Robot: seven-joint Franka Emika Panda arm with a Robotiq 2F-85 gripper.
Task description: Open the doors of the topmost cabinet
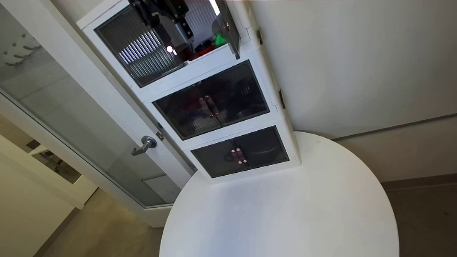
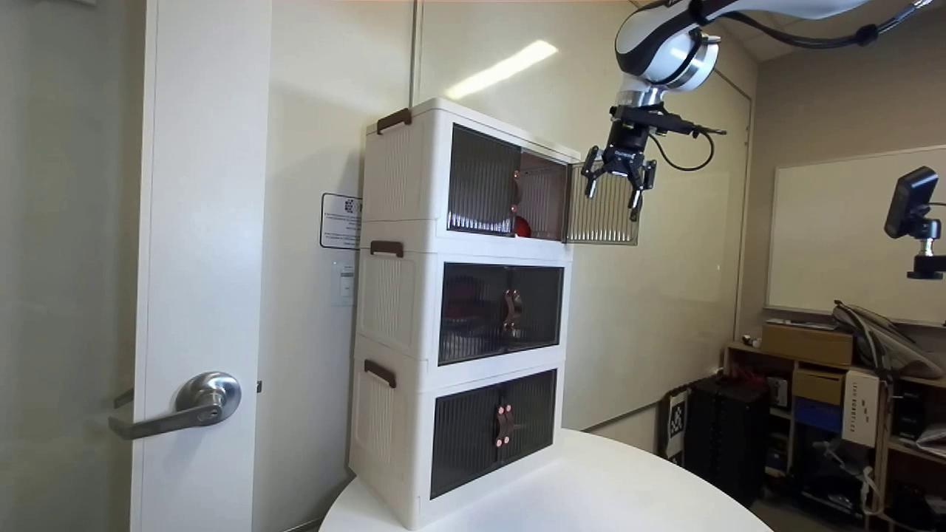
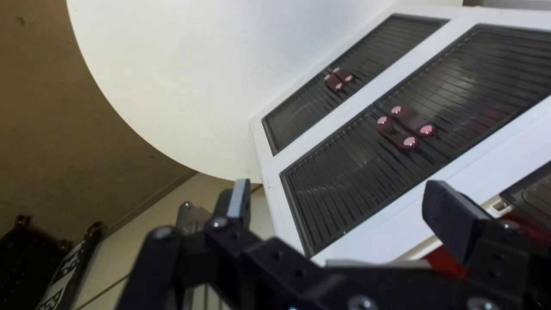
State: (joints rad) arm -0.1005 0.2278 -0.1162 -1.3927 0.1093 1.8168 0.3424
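Note:
The topmost cabinet (image 2: 403, 174) is the top compartment of a tall white unit. Of its doors, the striped door (image 2: 480, 177) farther from my gripper is shut and carries a dark handle (image 2: 516, 192). The other door (image 2: 587, 225) is swung outward; it also shows edge-on in an exterior view (image 1: 232, 32). Red (image 1: 205, 52) and green (image 1: 220, 40) items show inside. My gripper (image 2: 613, 198) is open and empty, pointing down in front of the opening near the swung-out door. In the wrist view its fingers (image 3: 338, 189) are wide apart with nothing between them.
The two lower compartments (image 2: 501, 314) (image 2: 494, 432) have shut dark doors with paired handles. The unit stands on a round white table (image 1: 285, 214) against a wall. A room door with a metal lever handle (image 1: 144, 144) is beside it. A camera on a mount (image 2: 913, 203) stands at the right.

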